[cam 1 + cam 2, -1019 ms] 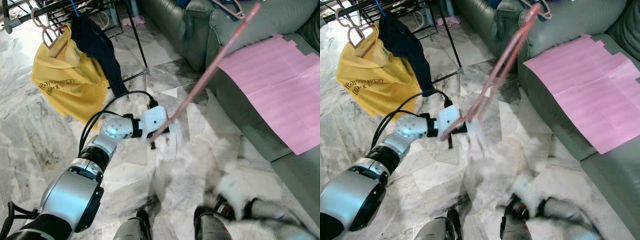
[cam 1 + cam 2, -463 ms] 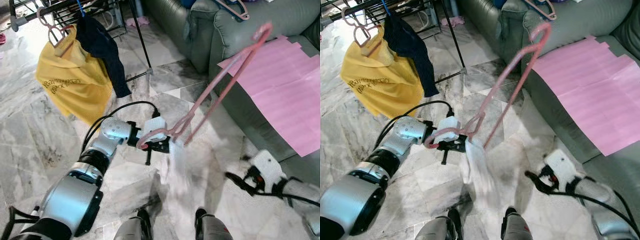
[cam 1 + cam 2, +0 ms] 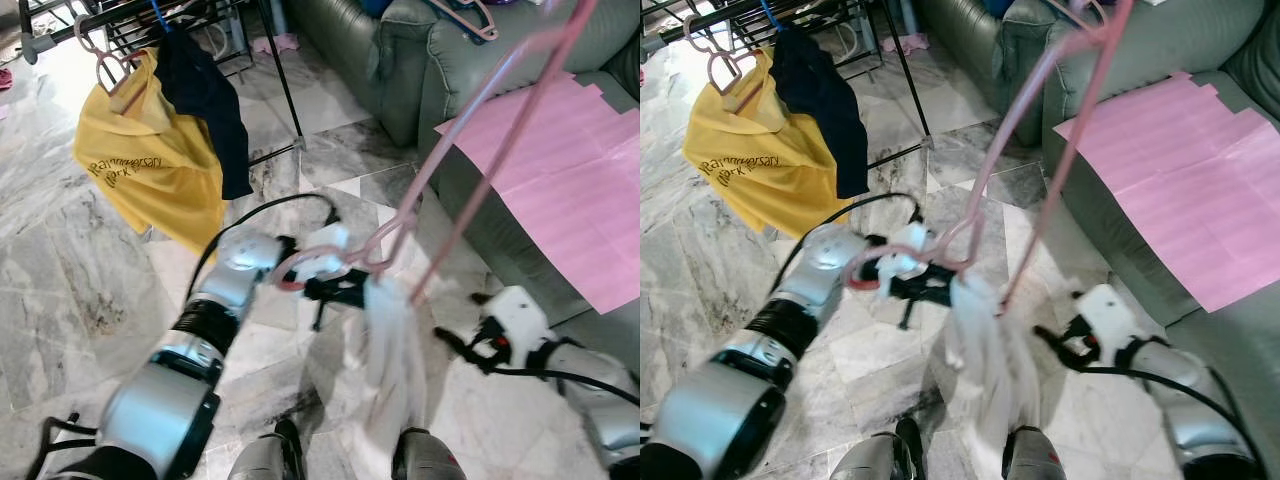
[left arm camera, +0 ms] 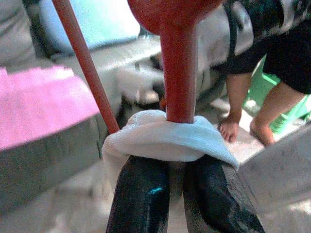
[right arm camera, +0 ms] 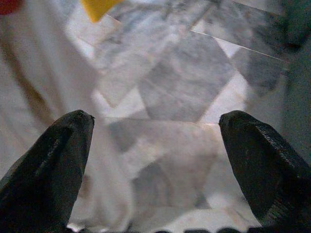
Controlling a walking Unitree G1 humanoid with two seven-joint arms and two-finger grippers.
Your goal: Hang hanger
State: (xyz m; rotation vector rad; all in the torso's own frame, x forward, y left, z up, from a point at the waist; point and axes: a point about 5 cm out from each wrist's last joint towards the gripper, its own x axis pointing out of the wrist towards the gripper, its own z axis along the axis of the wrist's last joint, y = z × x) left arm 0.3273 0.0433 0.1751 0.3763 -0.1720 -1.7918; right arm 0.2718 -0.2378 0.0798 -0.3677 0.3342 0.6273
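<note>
Left gripper is out over the veined marble floor, its black fingers pinched on the thin pink plastic hanger where a limp white cloth drapes. The hanger's long rods slant up toward the grey-green leather sofa with its flat pink sheet. Right gripper hangs low beside the cloth, fingers spread wide, holding nothing. A yellow shirt and dark garment hang from the black metal rack.

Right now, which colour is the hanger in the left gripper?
Pink; the hanger shows best in the right eye view, held by the left gripper.
</note>
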